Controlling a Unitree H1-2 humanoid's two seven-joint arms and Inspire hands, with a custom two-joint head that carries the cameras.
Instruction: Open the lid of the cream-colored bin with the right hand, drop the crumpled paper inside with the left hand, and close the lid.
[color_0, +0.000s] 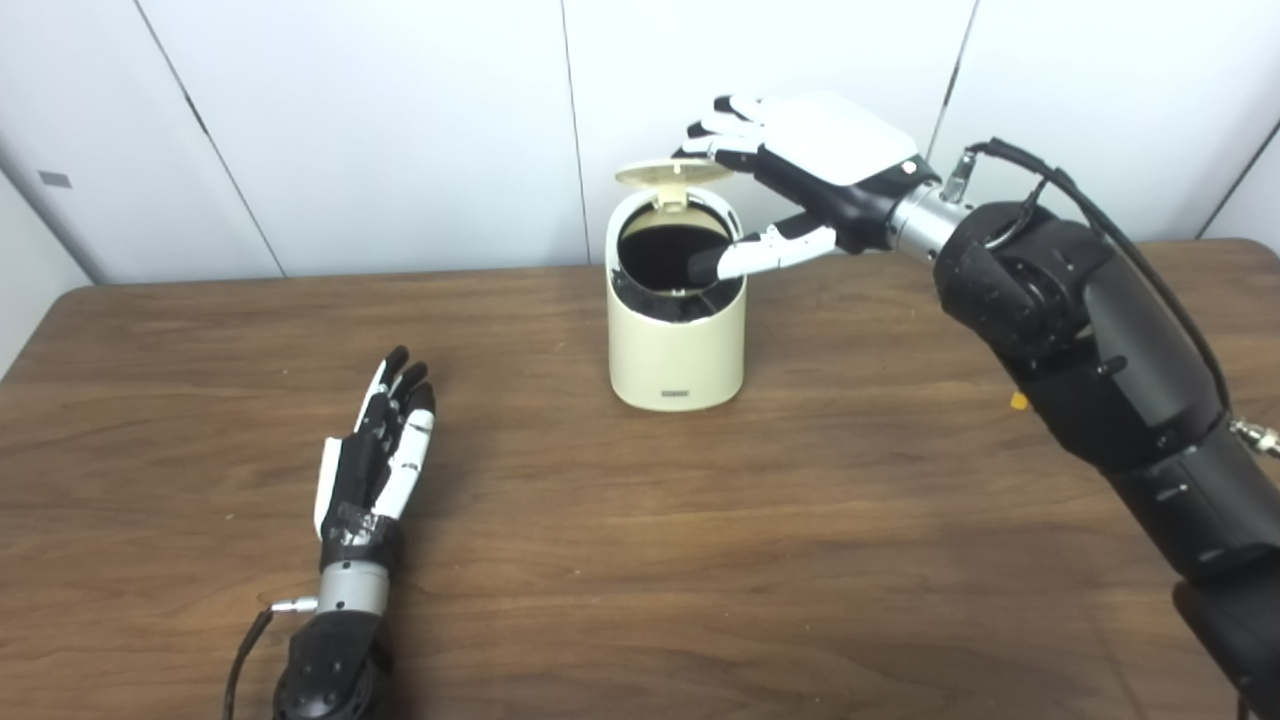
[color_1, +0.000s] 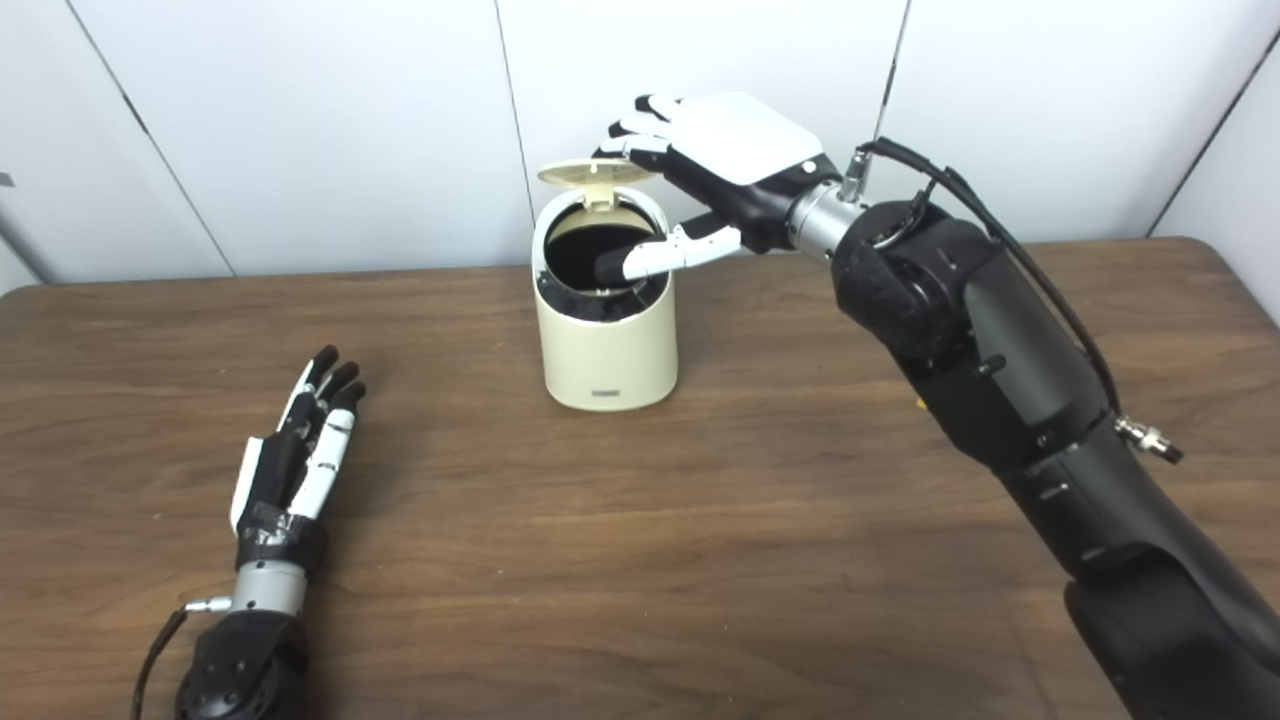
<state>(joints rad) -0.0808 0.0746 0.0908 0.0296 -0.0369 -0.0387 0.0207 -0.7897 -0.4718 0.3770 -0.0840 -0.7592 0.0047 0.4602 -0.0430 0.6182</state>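
On the tabletop (color_0: 800, 520), bin (color_0: 677, 350) lid (color_0: 673, 172) raised under right robot hand's (color_0: 800, 170) spread fingers; left robot hand (color_0: 375, 460) hovers open, empty; no paper visible; closing apparently remains.

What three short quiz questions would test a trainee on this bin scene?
1. True or false: the round lid of the cream-colored cylindrical bin is raised.
2. Which hand is at the lid: A) left hand B) right hand?
3. Is any crumpled paper visible on the brown wooden table?

Key: 1 true, the dark opening shows. 2 B; the left hand hovers empty above the table, fingers extended. 3 No, none in either view.
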